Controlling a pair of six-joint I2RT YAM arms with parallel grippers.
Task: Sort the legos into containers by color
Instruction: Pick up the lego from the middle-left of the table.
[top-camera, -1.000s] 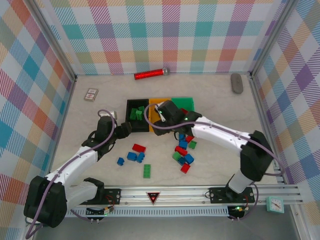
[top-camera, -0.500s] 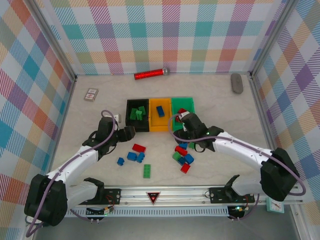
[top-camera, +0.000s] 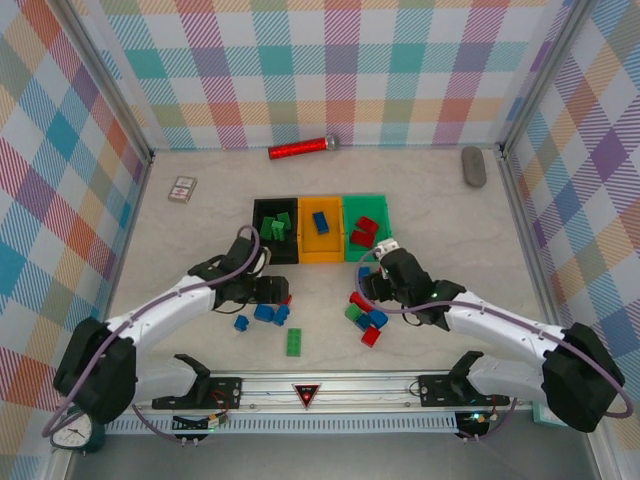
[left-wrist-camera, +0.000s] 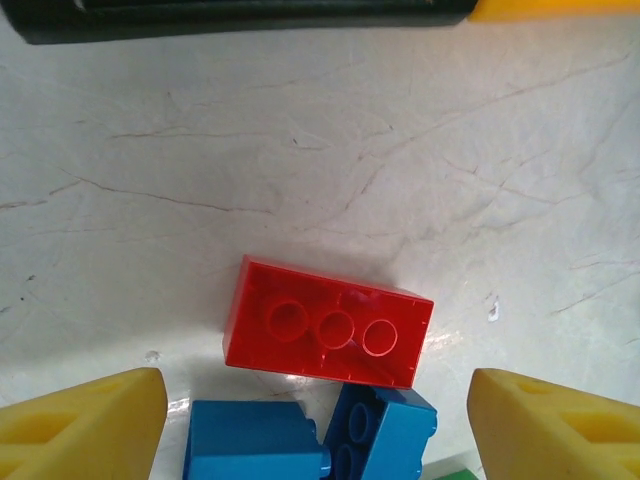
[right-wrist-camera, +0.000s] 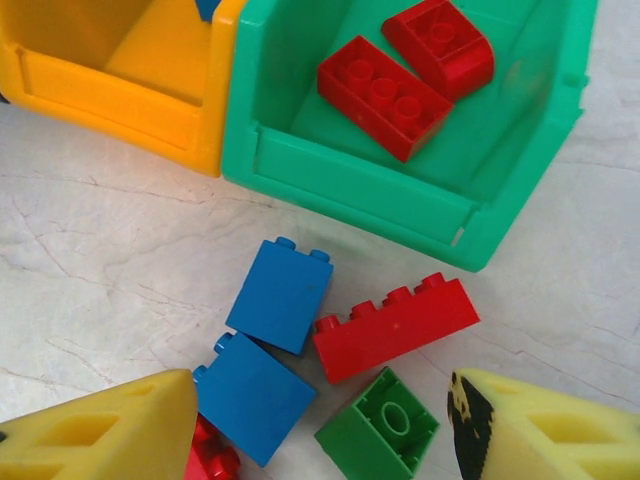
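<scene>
We saw the left gripper (left-wrist-camera: 318, 425) released, its fingers spread wide about a red lego (left-wrist-camera: 328, 324) flat on the table (left-wrist-camera: 300, 150), two blue legos (left-wrist-camera: 300, 455) touching it at 6 o'clock. The right gripper (right-wrist-camera: 320, 430) hung released above loose legos (right-wrist-camera: 395, 327) at 6 o'clock of the green bin (right-wrist-camera: 360, 185), which held two red bricks (right-wrist-camera: 385, 95)

Both arms reach from the near edge of the table (top-camera: 450, 200) toward its middle, wrists angled inward. The left gripper (top-camera: 270, 291) and right gripper (top-camera: 373, 289) face down, jaws spread.
</scene>
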